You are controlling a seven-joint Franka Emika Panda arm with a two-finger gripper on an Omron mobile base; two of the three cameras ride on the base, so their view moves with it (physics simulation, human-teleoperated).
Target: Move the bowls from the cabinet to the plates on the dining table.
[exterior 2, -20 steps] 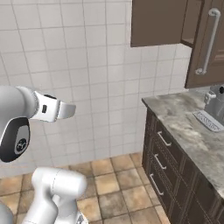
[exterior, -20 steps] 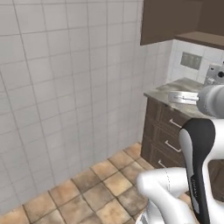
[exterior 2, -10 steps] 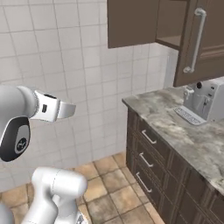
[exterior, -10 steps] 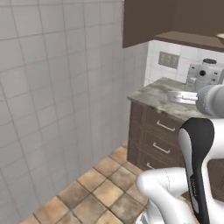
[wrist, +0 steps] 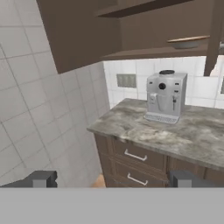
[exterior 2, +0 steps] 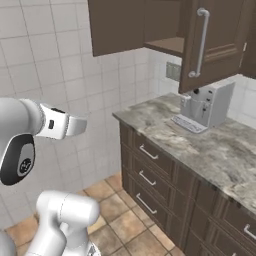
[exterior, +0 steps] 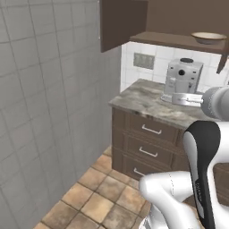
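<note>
Dark brown wood makes up the cabinet (exterior: 134,20) on the wall, its doors swung open; in the right base view one door (exterior 2: 212,42) with a long silver bar handle (exterior 2: 200,42) stands out toward the camera. On the cabinet's lower shelf (exterior: 174,40), toward its right end, sits a shallow tan bowl (exterior: 208,37), upright, seen from slightly above in the left base view so that its inside and rim show; in the hand view the same bowl (wrist: 186,43) rests on the shelf, partly behind the edge of the open door. Below the shelf, a silver coffee machine (exterior: 182,78) stands on the grey-brown mottled stone counter (exterior: 147,100), close to the white tiled back wall with its grey wall socket (exterior: 143,61). Under the counter are brown drawer units (exterior: 150,145) with short silver handles, and terracotta floor tiles (exterior: 96,197) lie in front. The gripper (wrist: 111,179) is well short of the cabinet and the counter, its two dark fingertips (wrist: 41,178) spread wide apart with nothing between them
</note>
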